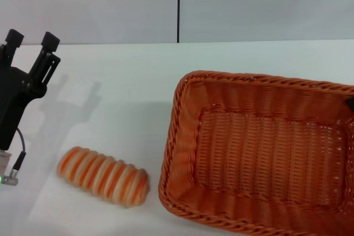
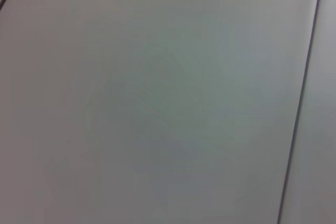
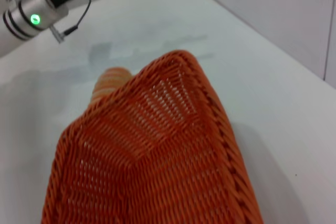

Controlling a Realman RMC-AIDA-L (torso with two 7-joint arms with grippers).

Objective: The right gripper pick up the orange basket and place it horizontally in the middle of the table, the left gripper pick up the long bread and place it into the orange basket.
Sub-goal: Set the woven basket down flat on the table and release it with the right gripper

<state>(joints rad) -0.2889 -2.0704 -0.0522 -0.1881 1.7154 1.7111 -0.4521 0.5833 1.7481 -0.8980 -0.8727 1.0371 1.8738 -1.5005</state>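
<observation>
The orange basket [image 1: 178, 136] fills the right half of the head view, its long side running left to right across the white table [image 1: 121, 87]. Only a black tip of my right gripper [image 1: 350, 104] shows, at the basket's right rim. In the right wrist view the basket [image 3: 157, 145] reaches out from under the camera, tilted off the tabletop. The striped long bread [image 1: 105, 176] lies on the table just left of the basket, and its end peeks past the basket's far corner [image 3: 109, 80]. My left gripper [image 1: 31, 42] hangs open and empty above the table's far left, well behind the bread.
A grey back wall with a dark vertical seam [image 1: 178, 4] runs behind the table. The left arm's silver cuff with a green light [image 3: 31, 17] shows beyond the basket. The left wrist view holds only a plain grey surface.
</observation>
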